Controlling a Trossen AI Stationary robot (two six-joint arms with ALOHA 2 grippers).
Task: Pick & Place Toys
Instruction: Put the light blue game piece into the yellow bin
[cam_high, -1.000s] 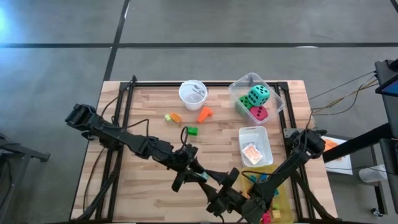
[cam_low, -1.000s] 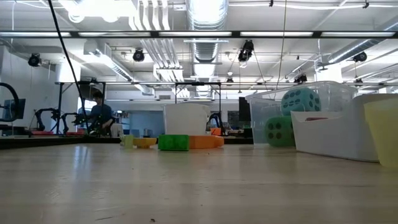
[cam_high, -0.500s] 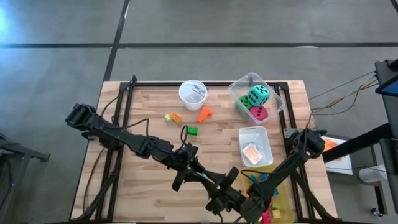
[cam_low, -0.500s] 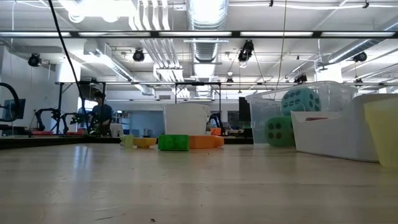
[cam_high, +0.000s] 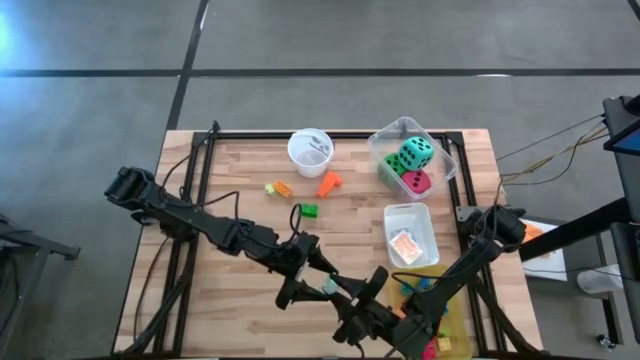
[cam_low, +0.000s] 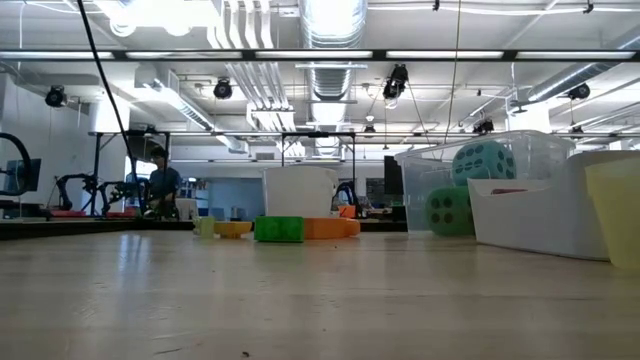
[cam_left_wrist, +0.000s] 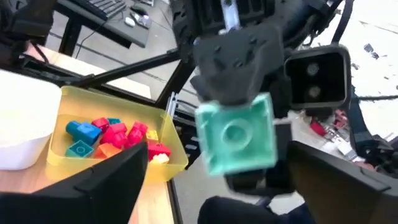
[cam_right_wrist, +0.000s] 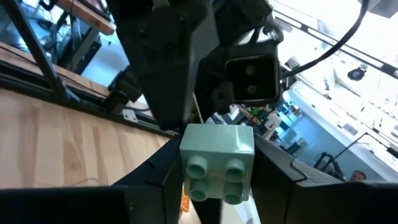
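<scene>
Left hand (cam_high: 322, 288): since the earlier frame, jaws gone wide off mint block (cam_right_wrist: 216, 160). Right hand (cam_right_wrist: 211, 186), near yellow bin (cam_left_wrist: 168, 134), holds it. Your risk: shallow pinch, block drops.

high view: looks straight down from above on the whole desk (cam_high: 240, 190) and both arms, from well off.
low view: sits at desk-top height, faces level across the wood into the room behind; shares the white cup (cam_low: 299, 191) and the green block (cam_low: 278, 229) with the high view.
left wrist view: rides the left arm, close on the pale green block (cam_left_wrist: 239, 132) and the right tool (cam_left_wrist: 239, 68).
right wrist view: faces back, close on that same block.
</scene>
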